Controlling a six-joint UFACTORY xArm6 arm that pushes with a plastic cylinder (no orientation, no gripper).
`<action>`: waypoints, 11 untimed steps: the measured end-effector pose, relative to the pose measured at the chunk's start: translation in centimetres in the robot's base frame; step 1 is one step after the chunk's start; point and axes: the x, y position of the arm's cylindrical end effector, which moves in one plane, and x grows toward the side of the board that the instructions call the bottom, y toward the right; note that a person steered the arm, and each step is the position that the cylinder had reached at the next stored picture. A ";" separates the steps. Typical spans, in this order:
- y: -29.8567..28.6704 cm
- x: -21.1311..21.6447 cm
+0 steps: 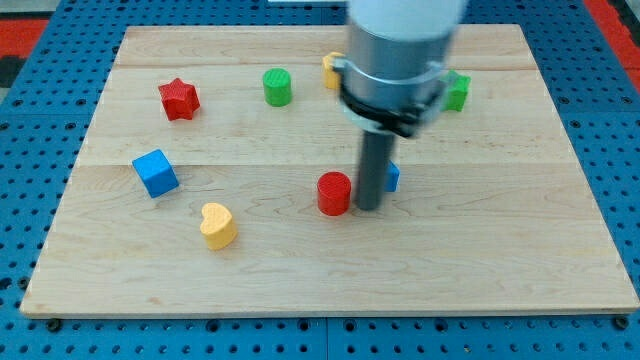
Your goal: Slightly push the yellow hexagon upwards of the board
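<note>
The yellow hexagon (329, 69) shows in good part at the view's top centre, only its right side hidden behind the arm's grey body. My tip (368, 207) rests on the board well below it, just right of the red cylinder (334, 193). A blue block (391, 177) peeks out right behind the rod; its shape is hidden.
A green cylinder (277, 87) lies left of the hexagon. A red star (179, 98) is at the upper left, a blue cube (155, 172) at the left, a yellow heart (217, 225) at the lower left. A green block (457, 92) is partly hidden at the upper right.
</note>
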 end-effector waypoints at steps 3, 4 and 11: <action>-5.9 -2.2; -7.6 -8.4; -2.7 -19.2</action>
